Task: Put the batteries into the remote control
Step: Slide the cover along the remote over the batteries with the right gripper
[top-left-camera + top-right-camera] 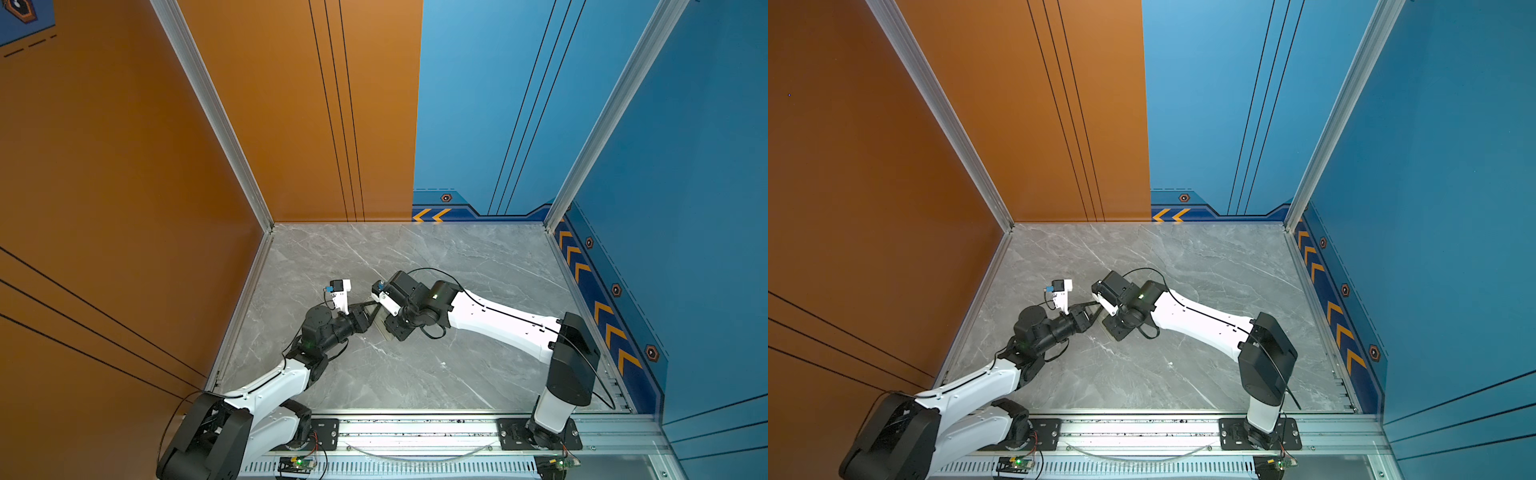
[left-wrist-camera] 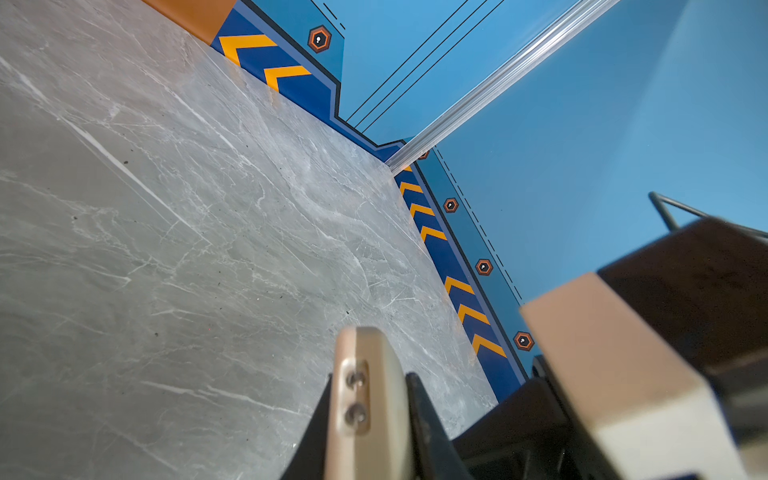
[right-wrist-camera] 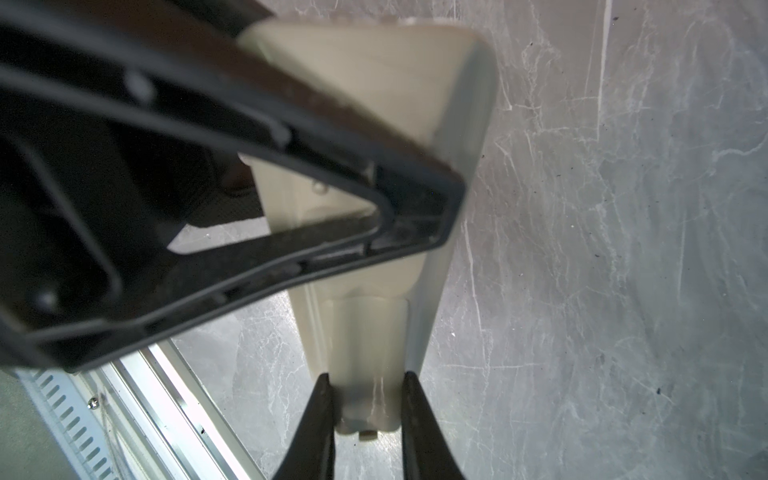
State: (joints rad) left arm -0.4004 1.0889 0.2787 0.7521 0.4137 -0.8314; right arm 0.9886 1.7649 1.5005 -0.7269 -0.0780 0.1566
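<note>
Remote control [image 3: 368,332]: over the middle of the table [image 1: 415,374], between both grippers.
Left gripper [image 2: 368,386]: clenched on the remote control's thin edge.
Right gripper [image 3: 366,380]: grasping its narrow end.
In the way: left gripper's black finger [image 3: 249,257] crosses the remote control's face; in both top views the right arm [image 1: 490,318] covers most of it.

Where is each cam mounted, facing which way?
Both top views: high above the rail, looking down on the table; left arm and right arm show nearly whole.
Left wrist: on that arm, looking along the left claw over the table to the blue wall; it clamps the remote control.
Right wrist: on that arm, looking down past the right claw at the remote control; the left claw crosses it.
Shared: both wrist views show the remote control.
</note>
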